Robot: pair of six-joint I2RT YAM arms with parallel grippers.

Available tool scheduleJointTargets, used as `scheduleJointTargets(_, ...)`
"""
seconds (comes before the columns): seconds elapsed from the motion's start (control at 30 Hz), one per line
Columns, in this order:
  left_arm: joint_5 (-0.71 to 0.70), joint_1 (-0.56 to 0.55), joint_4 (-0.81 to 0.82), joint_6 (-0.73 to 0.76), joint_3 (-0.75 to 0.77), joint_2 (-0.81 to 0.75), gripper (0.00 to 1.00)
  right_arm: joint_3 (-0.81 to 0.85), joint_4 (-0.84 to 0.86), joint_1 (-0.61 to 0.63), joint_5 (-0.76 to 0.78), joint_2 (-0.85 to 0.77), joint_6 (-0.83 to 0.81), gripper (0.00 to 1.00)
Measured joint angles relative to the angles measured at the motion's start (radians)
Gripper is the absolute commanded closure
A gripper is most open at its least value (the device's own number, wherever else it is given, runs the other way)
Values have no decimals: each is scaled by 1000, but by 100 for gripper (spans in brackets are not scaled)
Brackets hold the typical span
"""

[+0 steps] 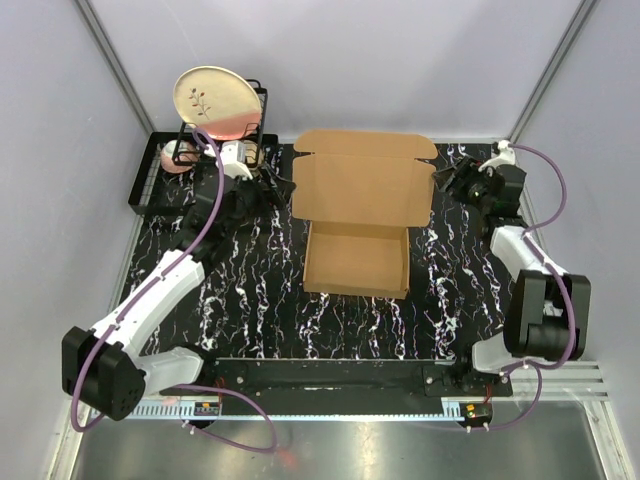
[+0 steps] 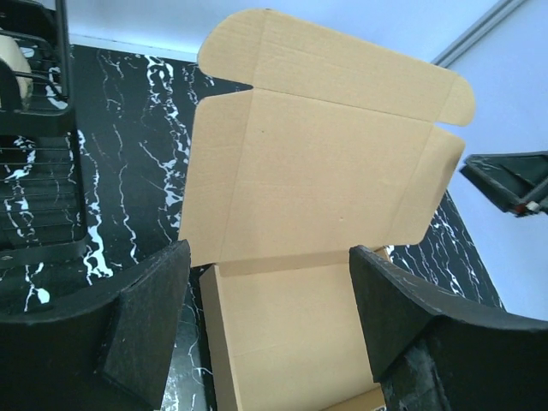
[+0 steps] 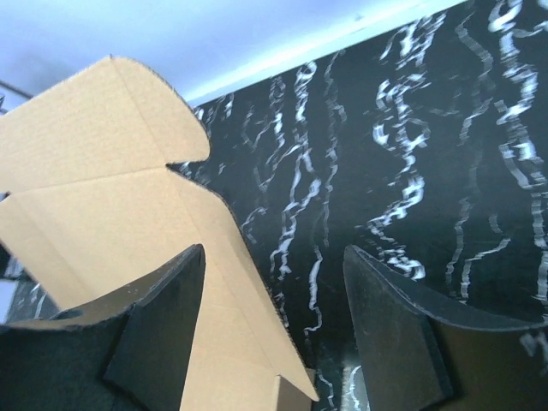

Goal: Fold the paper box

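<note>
Okay, far left: the dish rack (image 1: 160, 185) with its plate (image 1: 215, 100) sits just beside your left gripper (image 1: 270, 188), so mind that arm. The left gripper is spread wide and holds nothing, at the left side flap (image 1: 300, 185). The paper box (image 1: 350, 235) lies mid-table, tray (image 1: 357, 265) near, lid (image 1: 362, 188) open toward the far side. The right gripper (image 1: 447, 182) is also released and empty, just beside the right side flap (image 1: 425, 185). Likely step: fold both side flaps inward. Push near the creases, both sides together and slowly, so the box doesn't slide or skew.
</note>
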Motion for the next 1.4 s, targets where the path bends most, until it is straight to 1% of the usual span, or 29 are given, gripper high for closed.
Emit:
scheduleJointTargets(0.13, 35, 3, 31, 0, -11, 0, 21, 3, 68, 0, -116, 85, 30, 32)
scheduleJointTargets(0.23, 47, 4, 45, 0, -22, 0, 22, 7, 102, 0, -167, 134, 46, 34)
scheduleJointTargets(0.4, 61, 5, 46, 0, -24, 1, 21, 44, 142, 0, -217, 188, 63, 37)
scheduleJointTargets(0.53, 64, 6, 47, 0, -24, 6, 21, 77, 179, -1, -244, 222, 77, 45)
scheduleJointTargets(0.7, 64, 6, 46, 0, -25, 16, 22, 127, 195, -1, -283, 270, 89, 51)
scheduleJointTargets(0.83, 64, 6, 46, 1, -31, 21, 22, 138, 205, 0, -312, 291, 96, 58)
scheduleJointTargets(0.87, 64, 6, 46, 1, -33, 21, 21, 138, 204, 1, -316, 296, 98, 65)
scheduleJointTargets(0.93, 64, 8, 45, 1, -36, 21, 21, 145, 203, 4, -328, 306, 97, 71)
scheduleJointTargets(1.0, 60, 11, 44, 3, -38, 21, 21, 148, 199, 6, -329, 311, 98, 80)
scheduleJointTargets(1.1, 40, 19, 36, 9, -38, 21, 21, 148, 191, 7, -326, 310, 92, 85)
scheduleJointTargets(1.17, 16, 30, 20, 18, -31, 30, 20, 148, 166, 7, -317, 303, 79, 87)
scheduleJointTargets(1.2, 3, 37, 16, 28, -24, 42, 20, 148, 148, 7, -312, 294, 68, 90)
scheduleJointTargets(1.3, -3, 59, 12, 56, 4, 92, 19, 148, 80, 8, -300, 248, 29, 94)
scheduleJointTargets(1.4, 13, 76, 2, 86, 63, 185, 19, 149, 15, 9, -301, 190, -16, 96)
